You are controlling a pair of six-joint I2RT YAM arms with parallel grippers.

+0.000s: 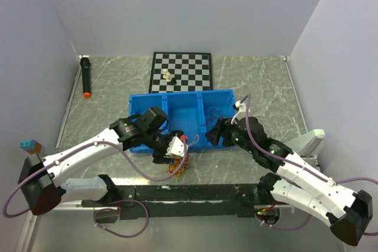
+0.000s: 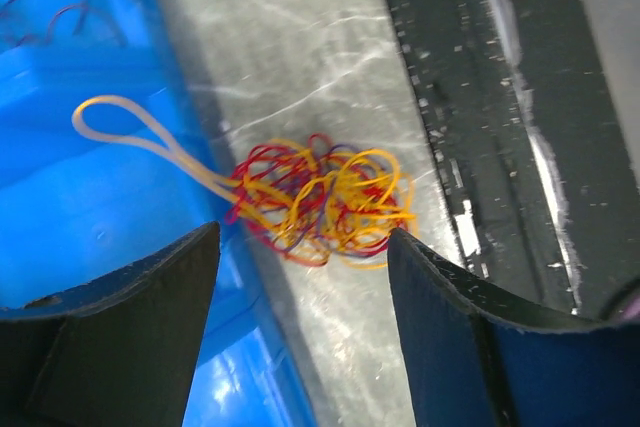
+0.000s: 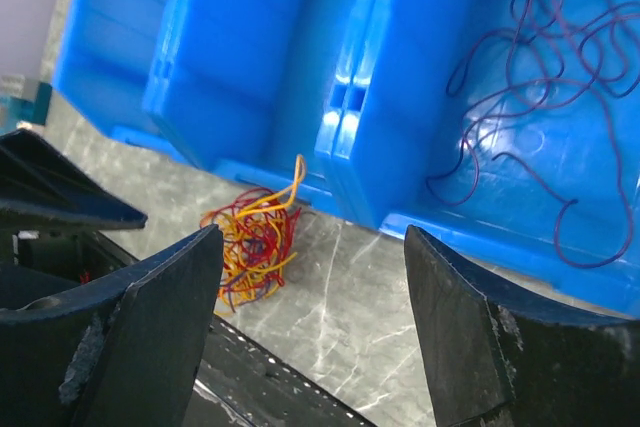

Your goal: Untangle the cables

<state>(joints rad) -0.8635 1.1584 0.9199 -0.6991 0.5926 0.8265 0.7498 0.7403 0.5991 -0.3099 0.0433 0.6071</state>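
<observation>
The cables (image 1: 179, 166) lie as a tangled yellow, red and purple bunch on the table, against the front wall of the blue bin (image 1: 183, 119). In the left wrist view the bunch (image 2: 325, 197) sits just beyond my open left gripper (image 2: 302, 237), and one yellow loop (image 2: 120, 122) reaches over the bin's edge. My left gripper (image 1: 175, 149) hovers over the bunch and holds nothing. Loose dark purple cables (image 3: 540, 77) lie in the bin's right compartment. My right gripper (image 3: 312, 237) is open and empty near that compartment's front, with the bunch (image 3: 252, 239) to its left.
A chessboard (image 1: 181, 71) with a few pieces (image 1: 168, 76) lies behind the bin. A black marker with an orange tip (image 1: 85, 77) rests at the far left. A black rail (image 1: 189, 193) runs along the near edge, just below the bunch.
</observation>
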